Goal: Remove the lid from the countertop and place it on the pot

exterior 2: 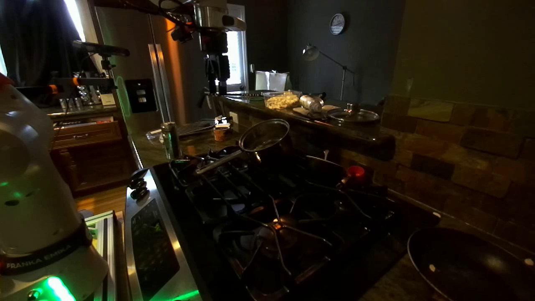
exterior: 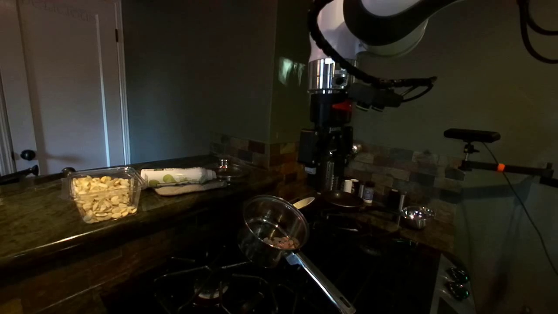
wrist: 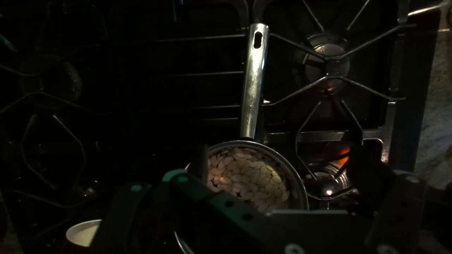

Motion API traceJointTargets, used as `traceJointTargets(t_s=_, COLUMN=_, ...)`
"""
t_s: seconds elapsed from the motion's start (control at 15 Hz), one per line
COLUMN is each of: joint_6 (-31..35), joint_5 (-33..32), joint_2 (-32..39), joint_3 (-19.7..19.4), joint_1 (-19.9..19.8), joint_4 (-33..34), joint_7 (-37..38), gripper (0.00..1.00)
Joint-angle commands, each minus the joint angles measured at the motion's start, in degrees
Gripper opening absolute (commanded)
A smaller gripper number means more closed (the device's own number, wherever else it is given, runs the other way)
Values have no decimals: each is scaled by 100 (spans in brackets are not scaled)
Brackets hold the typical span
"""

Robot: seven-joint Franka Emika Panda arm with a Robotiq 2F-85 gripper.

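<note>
The lid (exterior: 224, 169) is round and see-through with a shiny metal knob. It lies flat on the raised countertop, behind a white bottle, and it also shows in an exterior view (exterior 2: 355, 115). The pot (exterior: 253, 246) is shiny steel with a long handle and stands on the stove grates; it shows in an exterior view too (exterior 2: 265, 136). The wrist view shows the pot (wrist: 291, 162) below me with pale flat pieces inside. My gripper (exterior: 328, 185), also in an exterior view (exterior 2: 217, 90), hangs above the stove. Its fingers (wrist: 284, 165) are spread and empty. The lid is outside the wrist view.
A clear box of pale pieces (exterior: 104, 196), a white bottle (exterior: 176, 175) and a mat (exterior: 192, 190) lie on the raised countertop. A dark frying pan (exterior 2: 472, 263), a red cup (exterior 2: 356, 172), a steel bowl (exterior: 416, 216) and a grinder (exterior 2: 170, 140) stand around the stove.
</note>
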Motion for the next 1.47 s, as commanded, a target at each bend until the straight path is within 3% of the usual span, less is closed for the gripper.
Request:
traceJointTargets(t_s=0.0, joint_6=-17, joint_5=-28, joint_2=10, joint_3=-65, joint_1=76, joint_4=15, joint_7=24, gripper=100)
traceJointTargets(t_s=0.13, joint_6=-17, joint_5=-28, joint_2=10, joint_3=-65, joint_1=76, joint_4=15, joint_7=24, gripper=100)
traceJointTargets(t_s=0.4, joint_6=1467, joint_5=-20, joint_2=497, joint_3=167, joint_1=-29, joint_4=288, joint_7=1139, gripper=100)
traceJointTargets(t_s=0.67, joint_6=2817, joint_5=-906, joint_2=1324, joint_3=394, joint_1=-208, joint_4=913, joint_7=1870, gripper=100)
traceJointTargets(t_s=0.93, joint_6=3099, joint_5=-2758, joint_2=2277, joint_3=381, joint_1=-464, joint_4=2030, joint_7=2165, gripper=100)
traceJointTargets(t_s=1.07, joint_6=2811, joint_5=-3418, joint_2=2732, joint_3=59, joint_1=-261, joint_4=2708, joint_7=2379, gripper=100)
traceJointTargets(t_s=1.13, joint_6=3081, joint_5=-2906, joint_2=2180, joint_3=-52, joint_1=-121, joint_4=1979, joint_7=2132, gripper=100)
traceJointTargets(t_s=1.4, joint_6=3044, joint_5=-3223, joint_2=2691, joint_3=-243, joint_1=-56, joint_4=2595, joint_7=2169, gripper=100)
